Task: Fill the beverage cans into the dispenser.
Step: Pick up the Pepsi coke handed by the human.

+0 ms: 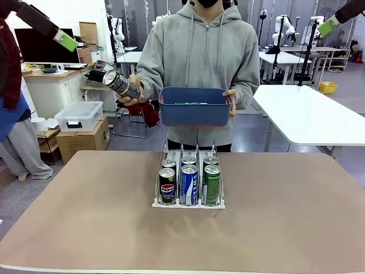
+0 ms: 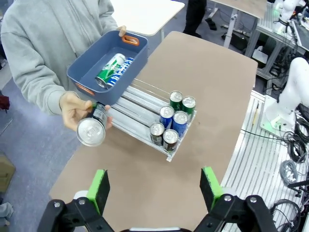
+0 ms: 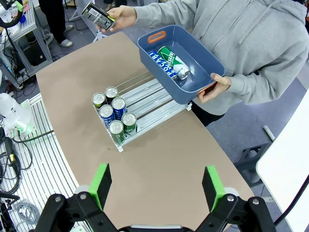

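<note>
At the bottom edge of the left wrist view we log the left gripper with its jaws spread wide and nothing between them; the right gripper stands equally wide and empty in its own view. Both hang high above the table, well apart from every can. Below them, at mid-table, sits the dispenser, with a white-grey base, white wire dividers and three lanes. Each lane holds two upright cans at the end nearest the robot: dark cans in one outer lane, blue-and-white cans in the middle, green cans in the other outer lane. The far stretch of all three lanes is bare, so we judge the rack partly filled, with room left. Beyond it the person holds a blue bin near the far end of the lanes; inside, a green can and a blue-and-white can lie on their sides. A hand beside the bin holds out a dark can, tilted. We judge at least these three are yet to be loaded. The cans look slim and smooth, with silver tops; we see no dents.
</note>
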Tool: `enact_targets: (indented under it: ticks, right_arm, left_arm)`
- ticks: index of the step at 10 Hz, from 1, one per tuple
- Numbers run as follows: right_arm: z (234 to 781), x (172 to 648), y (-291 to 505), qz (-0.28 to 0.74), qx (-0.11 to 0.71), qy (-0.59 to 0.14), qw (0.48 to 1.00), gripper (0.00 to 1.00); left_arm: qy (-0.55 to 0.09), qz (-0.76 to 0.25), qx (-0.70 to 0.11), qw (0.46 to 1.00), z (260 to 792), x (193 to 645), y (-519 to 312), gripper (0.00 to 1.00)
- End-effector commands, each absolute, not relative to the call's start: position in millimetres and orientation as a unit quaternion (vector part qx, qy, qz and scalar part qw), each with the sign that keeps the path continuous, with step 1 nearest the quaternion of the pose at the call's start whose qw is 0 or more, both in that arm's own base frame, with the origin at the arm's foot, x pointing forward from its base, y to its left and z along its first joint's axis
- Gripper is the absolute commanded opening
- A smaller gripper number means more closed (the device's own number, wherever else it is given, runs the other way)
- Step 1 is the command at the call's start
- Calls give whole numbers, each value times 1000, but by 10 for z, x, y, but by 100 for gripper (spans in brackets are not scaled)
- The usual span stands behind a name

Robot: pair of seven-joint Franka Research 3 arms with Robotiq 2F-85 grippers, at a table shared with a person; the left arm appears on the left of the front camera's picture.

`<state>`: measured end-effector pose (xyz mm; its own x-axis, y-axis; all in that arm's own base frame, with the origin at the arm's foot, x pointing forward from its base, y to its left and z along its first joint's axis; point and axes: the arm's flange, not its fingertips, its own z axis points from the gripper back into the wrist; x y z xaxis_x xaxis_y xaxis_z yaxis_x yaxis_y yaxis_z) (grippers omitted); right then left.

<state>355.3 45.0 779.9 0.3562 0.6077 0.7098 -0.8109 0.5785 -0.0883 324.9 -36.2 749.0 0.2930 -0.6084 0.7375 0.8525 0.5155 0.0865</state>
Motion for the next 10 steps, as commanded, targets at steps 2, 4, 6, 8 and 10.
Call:
enact_targets:
  ticks: [2, 4, 6, 8, 10]
  right_arm:
    - [7793, 3561, 446, 439, 146, -361, 810, 100]
    - [7793, 3561, 446, 439, 146, -361, 810, 100]
    - [7793, 3561, 446, 439, 146, -361, 810, 100]
    - [7793, 3561, 446, 439, 146, -361, 810, 100]
    - [7793, 3561, 446, 439, 146, -361, 810, 100]
  left_arm:
    - [-385, -464, -113, 790, 7231, 3384, -495, 100]
    - [-395, -463, -86, 789, 7047, 3595, -560, 100]
    - [-409, -456, -75, 787, 6872, 3717, -626, 100]
    - [-415, -443, -70, 792, 6756, 3850, -636, 100]
    - [-403, -425, -92, 805, 6651, 3982, -625, 100]
